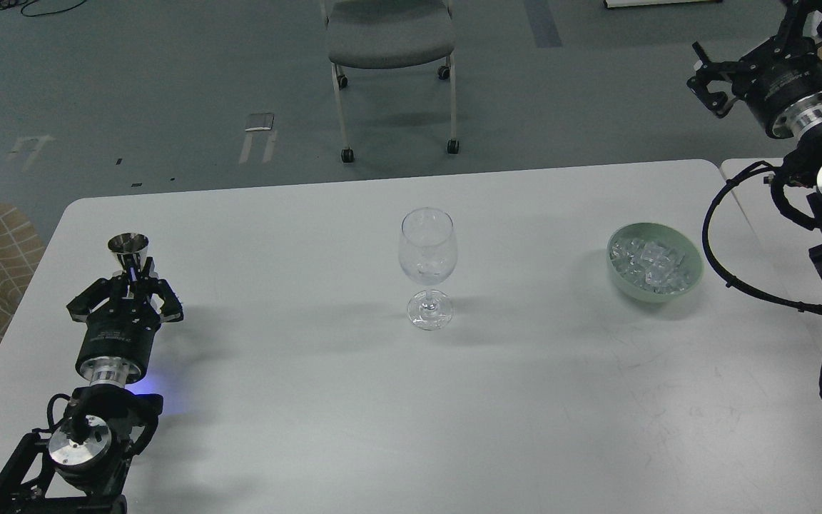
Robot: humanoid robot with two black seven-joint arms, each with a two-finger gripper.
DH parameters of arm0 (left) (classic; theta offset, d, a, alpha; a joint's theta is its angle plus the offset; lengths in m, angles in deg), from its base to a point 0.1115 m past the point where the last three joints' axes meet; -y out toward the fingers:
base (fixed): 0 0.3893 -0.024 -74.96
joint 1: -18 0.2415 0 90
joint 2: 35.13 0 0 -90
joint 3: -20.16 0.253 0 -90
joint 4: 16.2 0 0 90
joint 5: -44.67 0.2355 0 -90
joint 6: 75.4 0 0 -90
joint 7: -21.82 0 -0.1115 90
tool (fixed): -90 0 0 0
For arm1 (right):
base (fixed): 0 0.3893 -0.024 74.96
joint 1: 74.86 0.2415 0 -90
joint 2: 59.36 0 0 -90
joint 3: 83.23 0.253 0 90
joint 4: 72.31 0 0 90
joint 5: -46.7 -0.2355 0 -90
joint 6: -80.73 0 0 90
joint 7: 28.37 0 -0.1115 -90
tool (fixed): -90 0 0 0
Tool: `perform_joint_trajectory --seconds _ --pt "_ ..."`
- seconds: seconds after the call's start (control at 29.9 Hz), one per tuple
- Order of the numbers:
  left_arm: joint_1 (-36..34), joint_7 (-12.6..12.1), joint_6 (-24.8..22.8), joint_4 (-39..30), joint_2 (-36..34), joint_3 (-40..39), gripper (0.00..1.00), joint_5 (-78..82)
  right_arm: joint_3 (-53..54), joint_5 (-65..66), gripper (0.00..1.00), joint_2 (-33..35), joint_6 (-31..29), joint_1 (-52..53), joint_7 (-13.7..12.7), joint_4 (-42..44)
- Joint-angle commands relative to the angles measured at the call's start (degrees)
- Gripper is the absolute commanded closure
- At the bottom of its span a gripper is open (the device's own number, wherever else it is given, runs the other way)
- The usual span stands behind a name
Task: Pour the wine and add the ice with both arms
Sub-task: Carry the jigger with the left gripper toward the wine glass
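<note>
While the left gripper (131, 280) sits low over the white bench (297, 400) at its left side, its black fingers are closed around the narrow waist of a small shiny metal jigger cup (128, 248), held upright. A clear stemmed wine glass (427, 268) stands at the bench's middle; whether it holds any liquid cannot be told. To its right, well apart, a pale green round bowl (691, 275) holds a heap of small clear ice cubes (650, 263). The right gripper (705, 80) hangs high beyond the bench's far right corner, fingers spread, holding nothing.
</note>
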Motion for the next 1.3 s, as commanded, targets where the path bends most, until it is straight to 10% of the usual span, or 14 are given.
perform_joint_trajectory --seconds 0.0,0.47,1.27 --pt "-0.03 0.69 0.06 -0.91 -0.86 -0.03 0.8 0.05 0.0 0.0 0.0 0.11 0.01 -0.08 -0.01 0.0" --pt "0.06 7.98 0.23 -3.37 -1.48 0.14 0.88 0.49 0.0 0.0 0.0 0.47 0.01 0.01 -0.01 0.0" --pt "-1.88 3.16 7.08 -14.71 -7.89 5.5 1.0 0.58 -0.09 0.0 0.0 0.47 0.09 -0.16 -0.01 0.27"
